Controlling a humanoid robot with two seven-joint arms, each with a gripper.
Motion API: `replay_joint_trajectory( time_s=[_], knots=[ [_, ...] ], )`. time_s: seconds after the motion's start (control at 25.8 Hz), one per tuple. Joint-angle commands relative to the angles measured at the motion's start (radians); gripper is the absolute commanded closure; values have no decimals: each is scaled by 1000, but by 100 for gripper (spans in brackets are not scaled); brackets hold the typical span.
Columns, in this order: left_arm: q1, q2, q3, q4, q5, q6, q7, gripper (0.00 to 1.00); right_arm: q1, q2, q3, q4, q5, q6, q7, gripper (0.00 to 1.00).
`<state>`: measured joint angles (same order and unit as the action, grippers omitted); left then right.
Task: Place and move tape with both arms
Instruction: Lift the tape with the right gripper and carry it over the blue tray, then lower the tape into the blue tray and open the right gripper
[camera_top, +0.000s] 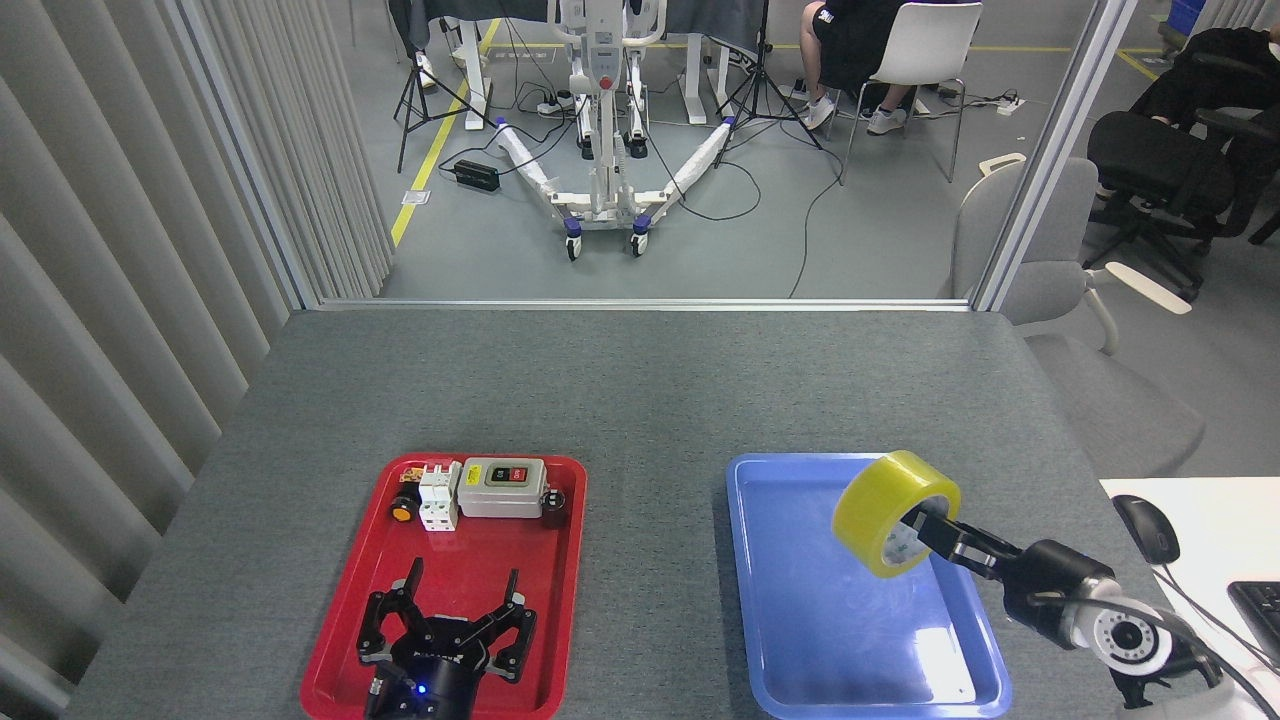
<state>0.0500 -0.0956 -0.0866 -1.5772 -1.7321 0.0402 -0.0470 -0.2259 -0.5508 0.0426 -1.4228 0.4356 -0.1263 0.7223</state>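
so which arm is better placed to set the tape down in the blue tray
Right. Its end effector already holds the tape above the blue tray; the left end effector sits open over the red tray.

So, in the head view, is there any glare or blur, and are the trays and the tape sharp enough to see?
Head view: white glare patches lie on the blue tray, mostly near its right and near edges; the red tray shows almost none. The tape, held by the right gripper above the blue tray, looks sharp, without motion blur. The left gripper is dark, yet its spread fingers are readable.
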Motion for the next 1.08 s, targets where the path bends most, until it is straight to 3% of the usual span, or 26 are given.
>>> replay_joint_trajectory(
  time_s=[0.0, 0.15, 0.27, 0.43, 0.7, 0.89, 1.04],
  knots=[
    [-4, 2, -27, -1, 0, 0, -1, 0, -158, -47, 190, 146, 20, 128, 5, 100],
    [-9, 2, -30, -3, 0, -2, -1, 0, -302, -87, 436, 265, 8, 235, 5, 100],
    [-7, 2, -28, 0, 2, 0, -1, 0, -352, -120, 543, 283, -17, 294, 17, 100],
    [-9, 2, -28, 2, 2, 0, -1, 0, -414, -123, 654, 291, -63, 415, 95, 100],
    [-6, 2, -28, -1, 2, 0, -1, 0, -431, -126, 718, 323, -89, 456, 117, 100],
    [-7, 1, -28, -3, 2, 0, -1, 0, -432, -52, 740, 453, -81, 436, 80, 100],
    [-9, 1, -28, -4, 2, 0, -1, 0, -471, -43, 740, 518, -81, 392, 75, 100]
  ],
)
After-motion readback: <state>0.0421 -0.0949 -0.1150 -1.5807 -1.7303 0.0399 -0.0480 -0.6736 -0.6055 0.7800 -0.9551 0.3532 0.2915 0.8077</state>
